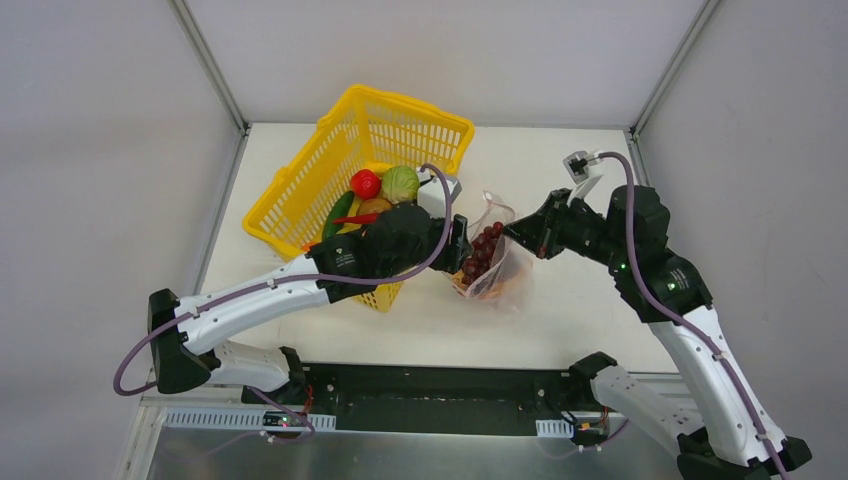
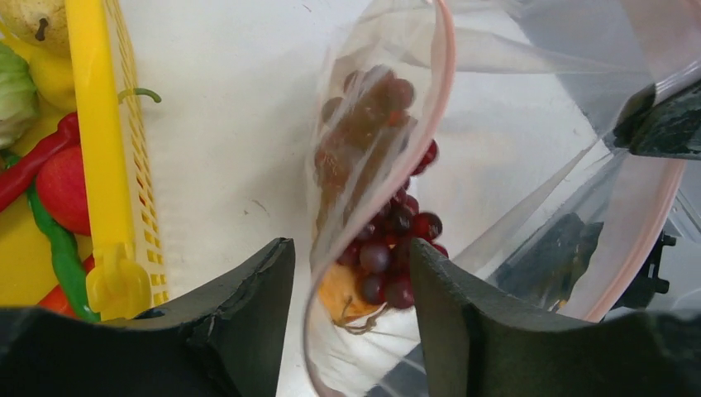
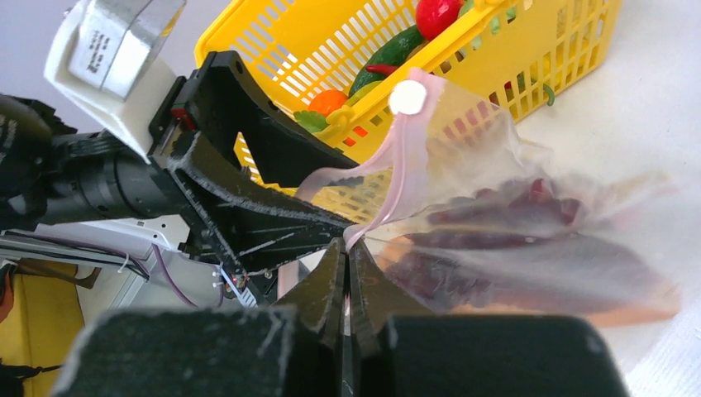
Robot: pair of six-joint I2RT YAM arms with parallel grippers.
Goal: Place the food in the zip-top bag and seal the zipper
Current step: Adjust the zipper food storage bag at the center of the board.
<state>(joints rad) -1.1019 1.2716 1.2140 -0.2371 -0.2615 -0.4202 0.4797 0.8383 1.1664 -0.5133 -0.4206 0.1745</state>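
**A:** where's the zip-top bag (image 1: 492, 255) at?

**B:** on the table (image 1: 580, 320) by the basket (image 1: 300, 190), grapes (image 2: 388, 240) inside. right gripper (image 3: 347, 273) is pinching its rim. left gripper (image 2: 351, 248) has its jaws about half open, rim between them.

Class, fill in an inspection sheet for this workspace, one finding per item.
Surface: white table.
Job's things: zip-top bag open, grapes and melon slice inside; zipper unsealed; tomato and cabbage in the yellow basket.
Clutter: nothing seen.
Grippers: left gripper open, straddling the bag's rim; right gripper shut on the bag's mouth edge.
Cables: purple cables along both arms.
Surroundings: plain walls.
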